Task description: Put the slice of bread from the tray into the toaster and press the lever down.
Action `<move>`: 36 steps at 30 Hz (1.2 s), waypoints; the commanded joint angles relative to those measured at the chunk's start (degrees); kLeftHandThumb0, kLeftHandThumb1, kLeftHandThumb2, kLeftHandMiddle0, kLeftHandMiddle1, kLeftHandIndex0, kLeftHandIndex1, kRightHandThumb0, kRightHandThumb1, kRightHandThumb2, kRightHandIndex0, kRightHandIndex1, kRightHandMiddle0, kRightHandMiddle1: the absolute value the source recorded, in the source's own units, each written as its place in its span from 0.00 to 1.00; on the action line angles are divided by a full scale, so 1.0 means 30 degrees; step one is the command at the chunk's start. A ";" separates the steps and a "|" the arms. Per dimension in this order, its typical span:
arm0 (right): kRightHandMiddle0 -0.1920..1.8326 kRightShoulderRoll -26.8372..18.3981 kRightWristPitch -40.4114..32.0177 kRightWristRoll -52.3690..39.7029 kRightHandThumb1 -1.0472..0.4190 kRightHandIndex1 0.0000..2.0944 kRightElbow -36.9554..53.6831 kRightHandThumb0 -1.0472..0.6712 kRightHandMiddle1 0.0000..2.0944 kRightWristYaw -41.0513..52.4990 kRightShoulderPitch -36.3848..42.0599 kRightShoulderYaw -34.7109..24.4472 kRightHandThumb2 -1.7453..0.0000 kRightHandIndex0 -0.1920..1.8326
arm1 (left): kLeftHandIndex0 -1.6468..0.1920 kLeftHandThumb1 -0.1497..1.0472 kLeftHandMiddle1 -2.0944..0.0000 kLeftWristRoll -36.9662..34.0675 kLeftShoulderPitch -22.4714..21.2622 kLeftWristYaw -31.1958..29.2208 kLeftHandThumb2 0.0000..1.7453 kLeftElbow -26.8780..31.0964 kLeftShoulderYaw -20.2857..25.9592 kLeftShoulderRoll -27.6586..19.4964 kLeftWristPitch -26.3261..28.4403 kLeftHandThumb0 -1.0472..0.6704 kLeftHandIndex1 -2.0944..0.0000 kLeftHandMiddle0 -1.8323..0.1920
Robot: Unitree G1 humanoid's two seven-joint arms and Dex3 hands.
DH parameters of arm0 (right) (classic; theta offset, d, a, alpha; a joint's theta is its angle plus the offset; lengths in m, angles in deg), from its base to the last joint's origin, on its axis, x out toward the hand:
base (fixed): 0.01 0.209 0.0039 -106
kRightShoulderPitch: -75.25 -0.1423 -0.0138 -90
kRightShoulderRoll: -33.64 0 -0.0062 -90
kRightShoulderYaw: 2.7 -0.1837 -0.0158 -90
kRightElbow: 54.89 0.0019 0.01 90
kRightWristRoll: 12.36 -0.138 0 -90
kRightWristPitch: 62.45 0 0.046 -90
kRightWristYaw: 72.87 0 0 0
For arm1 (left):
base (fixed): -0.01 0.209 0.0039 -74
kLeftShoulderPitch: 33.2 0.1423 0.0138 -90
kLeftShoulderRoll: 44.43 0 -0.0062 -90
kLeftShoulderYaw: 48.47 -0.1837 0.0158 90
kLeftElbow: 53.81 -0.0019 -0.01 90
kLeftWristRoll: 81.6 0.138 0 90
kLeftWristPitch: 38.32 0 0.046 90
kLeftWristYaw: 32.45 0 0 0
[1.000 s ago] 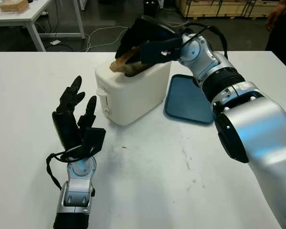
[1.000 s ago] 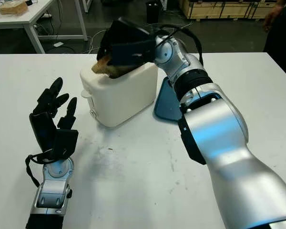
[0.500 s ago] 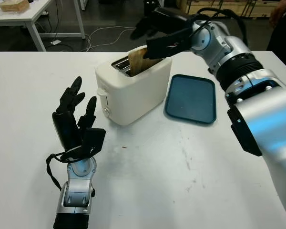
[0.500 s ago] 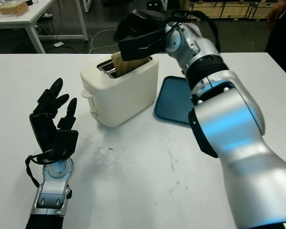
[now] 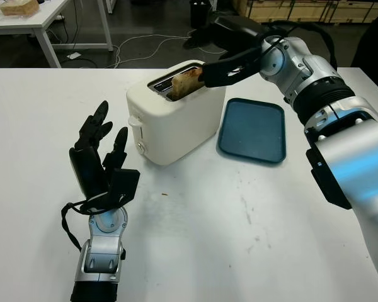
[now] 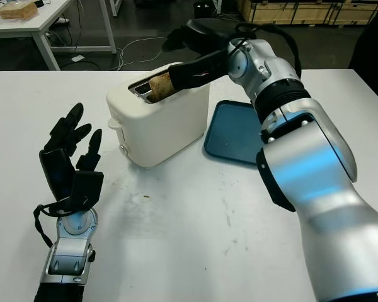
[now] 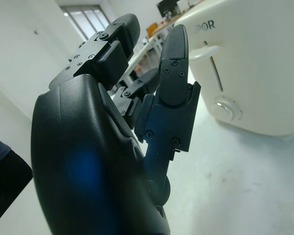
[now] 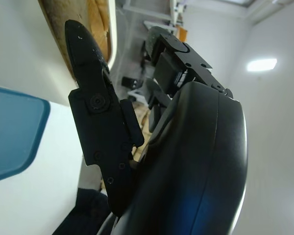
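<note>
Bread seated in toaster slot, tray bare, right hand open above it holding nothing, left hand open nearby, lever unpressed.

You are working in a robotics lab or workshop hall, not a kitchen. The toaster and blue tray sit on a plain white work table with scuffs and a crumb on its top, rather than on a counter. Behind it you see a dark concrete floor with loose cables trailing across it, a second white bench on metal legs carrying a small cardboard box, and wooden crates or pallets stacked along the far side. A black bin stands on the floor beyond the table
</note>
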 commanded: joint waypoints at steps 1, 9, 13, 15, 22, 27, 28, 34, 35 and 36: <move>0.35 -0.0533 0.0873 -0.0793 0.09 0.32 0.0360 0.28 0.01 -0.1418 0.0913 -0.0780 0.95 0.16 | 0.52 0.89 0.78 0.0130 0.0110 0.0013 0.12 0.0112 -0.0086 0.0071 -0.0089 0.33 1.00 0.59; 0.48 -0.0525 0.3566 -0.4196 0.09 0.16 0.1000 0.38 0.02 -0.6091 0.6172 -0.4451 0.92 0.42 | 0.50 0.89 0.78 0.0543 -0.0277 -0.0593 0.12 0.0428 0.0084 -0.0801 0.0087 0.34 0.99 0.57; 0.48 0.0137 0.4202 -0.6231 0.09 0.10 0.1699 0.40 0.01 -0.6484 0.9426 -0.6241 0.86 0.51 | 0.50 0.89 0.78 0.0648 -0.0662 -0.1059 0.11 0.0561 0.0226 -0.1438 0.0254 0.34 0.99 0.57; 0.50 0.0447 0.4471 -0.6417 0.09 0.24 0.2236 0.40 0.01 -0.6979 1.0778 -0.6455 0.85 0.55 | 0.50 0.89 0.77 0.0638 -0.0856 -0.1323 0.11 0.0554 0.0245 -0.1746 0.0243 0.35 0.99 0.57; 0.50 0.1797 0.4604 -0.7682 0.09 0.08 0.7092 0.39 0.00 -0.6607 1.6079 -0.7182 0.92 0.50 | 0.49 0.89 0.77 0.0792 -0.1432 -0.1942 0.08 0.0509 0.0220 -0.2352 0.0396 0.35 0.99 0.56; 0.52 0.2679 0.3147 -0.8352 0.10 0.04 1.2992 0.37 0.01 -0.6256 1.9519 -0.7585 0.98 0.56 | 0.49 0.89 0.76 0.1473 -0.1506 -0.2219 0.07 0.0712 0.0184 -0.2773 0.0940 0.35 0.99 0.56; 0.52 0.2834 0.2810 -0.8462 0.10 0.04 1.4222 0.36 0.01 -0.6074 2.0233 -0.7598 0.99 0.56 | 0.48 0.89 0.76 0.1686 -0.1514 -0.2239 0.06 0.0745 0.0165 -0.2911 0.1040 0.35 0.99 0.56; 0.51 0.3744 0.1317 -1.0399 0.11 0.02 1.9192 0.31 0.00 -0.4108 2.2983 -0.7695 1.00 0.55 | 0.47 0.89 0.76 0.2683 -0.1518 -0.2349 0.03 0.0993 0.0202 -0.3739 0.1484 0.36 0.98 0.54; 0.51 0.3863 0.1182 -1.0598 0.12 0.02 1.9771 0.31 0.00 -0.3854 2.3344 -0.7685 1.00 0.55 | 0.46 0.89 0.76 0.2811 -0.1534 -0.2355 0.03 0.1006 0.0225 -0.3906 0.1485 0.36 0.98 0.54; 0.50 0.3958 0.1059 -1.0700 0.12 0.02 2.0205 0.30 0.00 -0.3671 2.3603 -0.7693 1.00 0.54 | 0.46 0.89 0.75 0.2923 -0.1545 -0.2359 0.02 0.1014 0.0232 -0.4044 0.1481 0.37 0.98 0.54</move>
